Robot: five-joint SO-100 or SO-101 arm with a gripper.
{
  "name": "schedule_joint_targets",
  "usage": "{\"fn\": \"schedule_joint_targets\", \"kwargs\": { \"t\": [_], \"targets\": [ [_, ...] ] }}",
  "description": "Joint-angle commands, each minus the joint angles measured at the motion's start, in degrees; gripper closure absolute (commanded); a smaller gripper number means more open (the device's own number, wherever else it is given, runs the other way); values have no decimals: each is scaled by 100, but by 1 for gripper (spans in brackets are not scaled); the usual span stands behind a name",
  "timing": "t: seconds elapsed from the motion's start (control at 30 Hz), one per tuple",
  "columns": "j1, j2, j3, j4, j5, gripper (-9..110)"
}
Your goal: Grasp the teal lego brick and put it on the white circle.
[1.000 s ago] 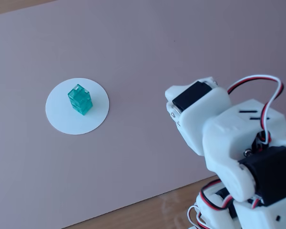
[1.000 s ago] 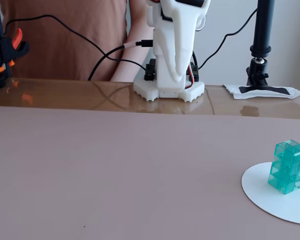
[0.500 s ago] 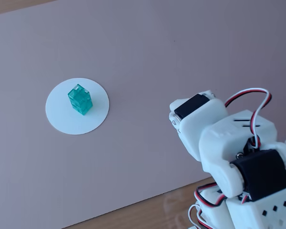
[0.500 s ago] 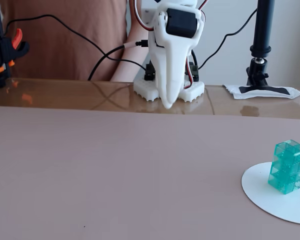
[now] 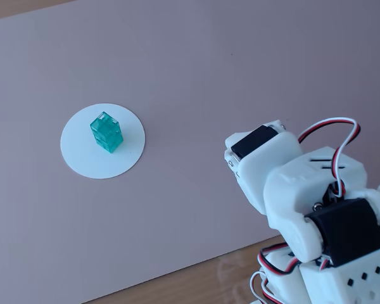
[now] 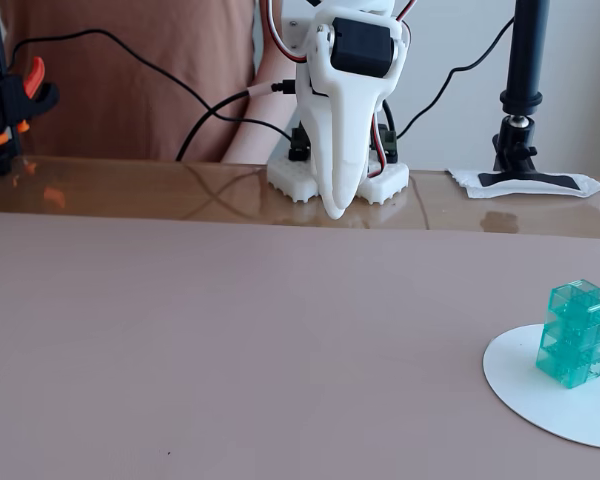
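One teal lego brick, upright on its long axis, studs up, standing on the white circle just right of centre in a fixed view. Already on its target, so judged as placed (nothing left to carry). Gripper well apart from the brick, tucked back near the arm's base, tip pointing down at the table edge. Fingers pressed together, holding nothing. Brick lying far toward the lower right of the gripper in a fixed view.
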Motion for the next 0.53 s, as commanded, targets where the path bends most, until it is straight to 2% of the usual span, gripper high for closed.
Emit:
{"fn": "schedule_joint_targets", "kwargs": {
  "t": [0.0,0.5],
  "targets": [
    [35,35,-35,-88,35,102],
    [53,35,-26,-79,70,102]
  ]
}}
